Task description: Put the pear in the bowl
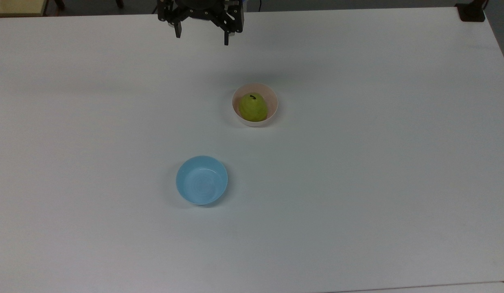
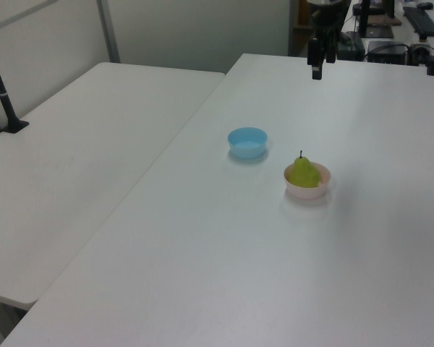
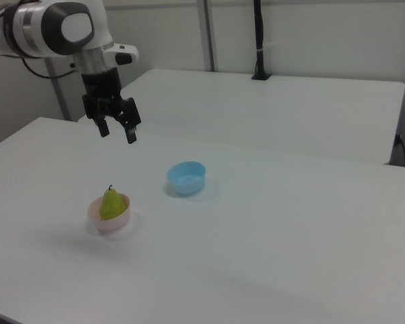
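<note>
Well below and apart from the jaws of the gripper (image 1: pixel 201 36), which hang spread and empty above the white surface (image 1: pixel 358 183), the small yellow-green pear (image 1: pixel 253 108) sits upright in the pale pink round plastic bowl (image 1: pixel 272 97); the task looks done; the pear is probably light, smooth and rigid, best pinched across its wide belly; the light blue plastic bowl (image 1: pixel 201 180) lies farther off.

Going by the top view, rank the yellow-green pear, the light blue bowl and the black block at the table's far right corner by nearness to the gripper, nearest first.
Measured from the open black two-finger gripper at the top view's upper edge:
1. Yellow-green pear, sitting in the pale pink round bowl, below and to the top view's right.
2. Light blue round bowl, lower down, nearly straight below.
3. Black block, at the top view's upper right corner.
</note>
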